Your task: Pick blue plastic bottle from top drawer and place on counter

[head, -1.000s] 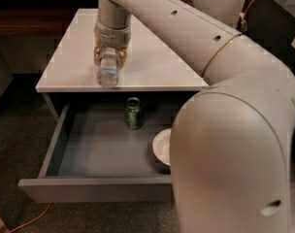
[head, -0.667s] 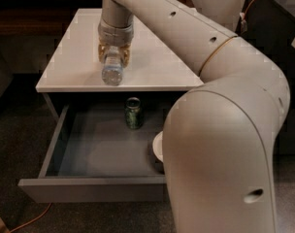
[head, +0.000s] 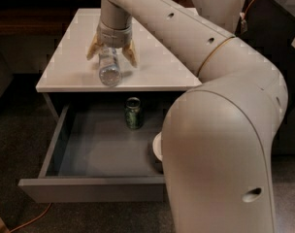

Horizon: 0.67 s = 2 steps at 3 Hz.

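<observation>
1. Robot arm point(head: 220, 149): beige and jointed. It fills the right foreground and reaches up and left over the cabinet. Its bulk hides the right side of the drawer and the cabinet's right front corner, and it covers more of the drawer than a second ago.

2. Tabletop point(head: 159, 67): glossy white, square, on top of the grey cabinet. It carries the bottle near its front edge.

3. Top drawer point(head: 89, 149): grey and shallow, pulled fully out below the tabletop, with its plain front panel towards the camera. The left half of its floor is bare.

4. Claw point(head: 111, 60): points down over the front left part of the tabletop. Its two pale fingers point(head: 130, 55) are splayed wide on either side of the bottle and grip nothing. A second ago they were closed against the bottle.

5. Blue plastic bottle point(head: 109, 69): clear with a bluish tint. It lies on the tabletop between the fingers, one end facing the camera, out of the drawer.

6. Green can point(head: 133, 113): dark, upright at the back of the drawer, below and to the right of the bottle. Its position is unchanged.

7. White round object point(head: 157, 147): sits in the drawer to the right of the can, mostly hidden by the arm.

8. Orange cable point(head: 33, 218): lies on the dark floor at lower left.
</observation>
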Each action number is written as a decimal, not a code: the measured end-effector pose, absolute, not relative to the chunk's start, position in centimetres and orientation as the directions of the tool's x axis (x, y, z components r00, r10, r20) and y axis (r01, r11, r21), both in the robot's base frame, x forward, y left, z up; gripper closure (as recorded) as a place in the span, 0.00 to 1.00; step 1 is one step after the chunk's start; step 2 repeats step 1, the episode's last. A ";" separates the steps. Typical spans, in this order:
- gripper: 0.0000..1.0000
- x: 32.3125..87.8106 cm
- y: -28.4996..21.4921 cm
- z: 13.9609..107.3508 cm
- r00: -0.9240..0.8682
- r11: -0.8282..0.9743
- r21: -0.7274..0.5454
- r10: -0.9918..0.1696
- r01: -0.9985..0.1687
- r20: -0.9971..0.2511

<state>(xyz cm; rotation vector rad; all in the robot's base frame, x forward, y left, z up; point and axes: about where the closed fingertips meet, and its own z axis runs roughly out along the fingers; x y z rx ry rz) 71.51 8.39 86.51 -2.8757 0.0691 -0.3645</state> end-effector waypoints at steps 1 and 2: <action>0.00 71.5 8.4 86.5 0.968 -0.970 -0.244 -0.077 -0.016 0.240; 0.00 71.5 8.4 86.5 0.968 -0.970 -0.244 -0.077 -0.016 0.240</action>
